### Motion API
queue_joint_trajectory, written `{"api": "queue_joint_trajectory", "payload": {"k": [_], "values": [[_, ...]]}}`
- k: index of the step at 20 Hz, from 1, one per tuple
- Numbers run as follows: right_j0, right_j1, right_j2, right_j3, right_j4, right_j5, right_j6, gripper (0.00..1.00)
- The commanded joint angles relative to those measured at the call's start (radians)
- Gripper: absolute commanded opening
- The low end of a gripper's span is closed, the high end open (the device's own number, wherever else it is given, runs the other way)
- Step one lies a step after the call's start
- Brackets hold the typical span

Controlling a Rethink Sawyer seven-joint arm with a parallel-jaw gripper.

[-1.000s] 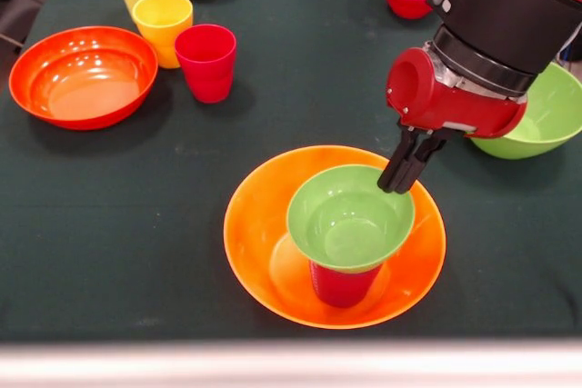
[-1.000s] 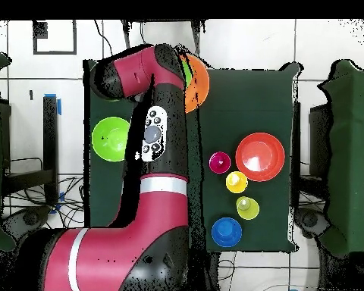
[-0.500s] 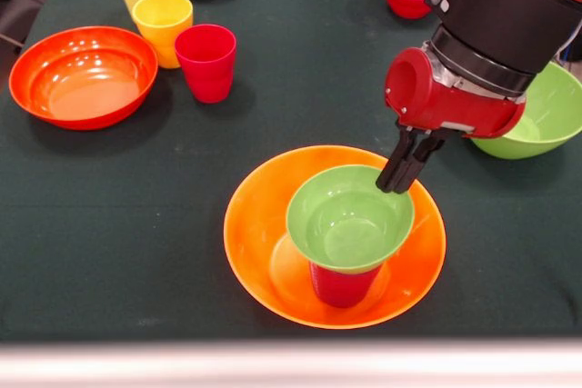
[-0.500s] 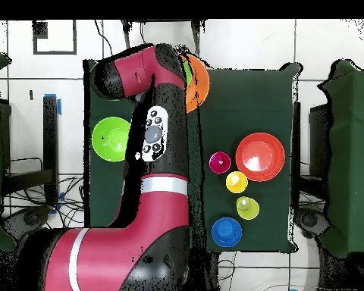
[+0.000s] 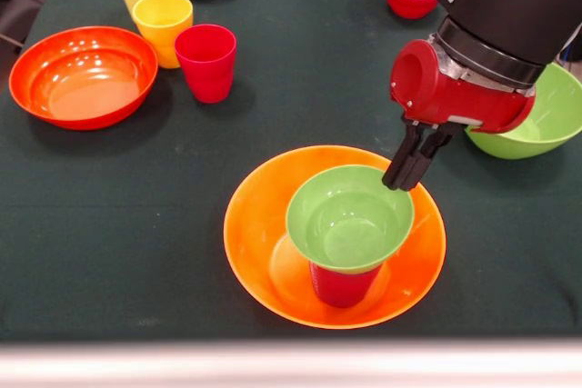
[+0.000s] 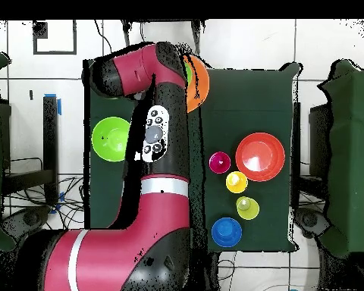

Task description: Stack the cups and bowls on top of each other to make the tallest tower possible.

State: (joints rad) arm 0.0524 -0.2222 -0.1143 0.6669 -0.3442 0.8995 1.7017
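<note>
A dark green cloth (image 5: pixel 300 61) covers the table (image 6: pixel 249 98) from edge to edge, smooth apart from faint creases. Along the near side in the front view runs a pale strip of table edge (image 5: pixel 291 363). Seen from overhead, the table stands on a floor of large light tiles (image 6: pixel 246 42) with dark joints. Black cables (image 6: pixel 33 198) trail over the tiles beside and behind the table. A small patch of blue tape (image 6: pixel 58 103) sits on the floor near one side, and a black square outline (image 6: pixel 54 36) is marked on the tiles at a corner. Light is even and soft, with only faint shadows on the cloth
</note>
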Motion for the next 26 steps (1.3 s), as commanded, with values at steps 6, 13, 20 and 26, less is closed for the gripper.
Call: {"api": "queue_joint_trajectory", "payload": {"k": [6,13,20,26], "values": [[-0.026,0.042,0.095,0.079,0.005,-0.001,-0.076,0.00],[-0.027,0.055,0.100,0.066,0.004,-0.002,-0.077,0.00],[-0.027,0.057,0.107,0.064,0.016,0.014,-0.074,0.00],[-0.021,0.028,0.102,0.072,0.040,0.078,-0.080,0.00]]}}
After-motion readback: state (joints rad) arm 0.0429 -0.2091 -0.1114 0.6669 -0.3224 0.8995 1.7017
